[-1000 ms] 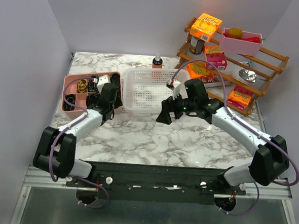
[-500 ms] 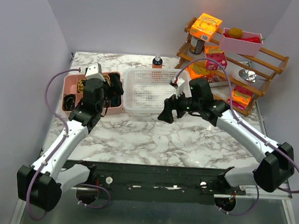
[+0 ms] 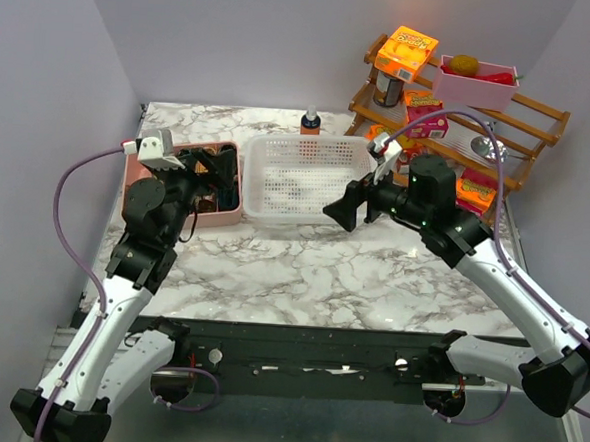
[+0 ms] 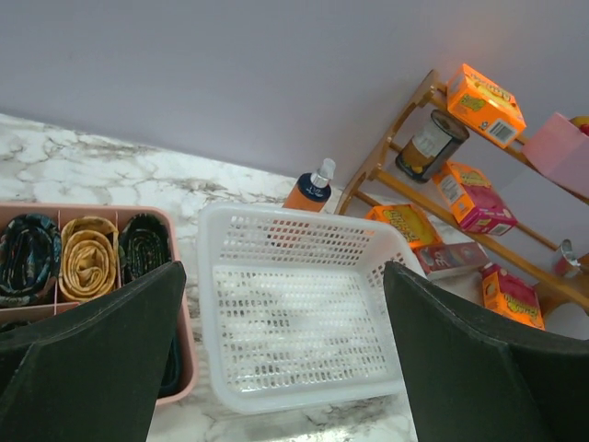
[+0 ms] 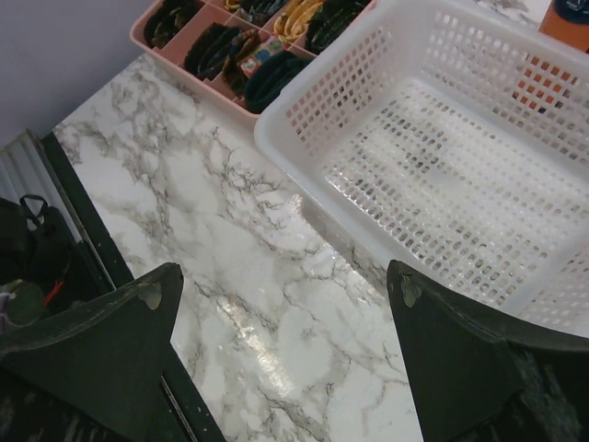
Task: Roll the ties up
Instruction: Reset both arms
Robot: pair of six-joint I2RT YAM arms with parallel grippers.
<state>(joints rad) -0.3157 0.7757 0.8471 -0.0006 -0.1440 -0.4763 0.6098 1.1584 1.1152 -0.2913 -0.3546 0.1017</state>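
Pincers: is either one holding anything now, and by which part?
Nothing is held. The left pincer and the right pincer both stand open and empty; the rolled ties lie in the pink tray.

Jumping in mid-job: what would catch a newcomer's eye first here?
The white basket sits empty mid-table, with the left hand and right hand both open near it, holding nothing. To its left, a pink tray holds rolled ties in its compartments. At the back right, a wooden rack carries bright orange boxes.
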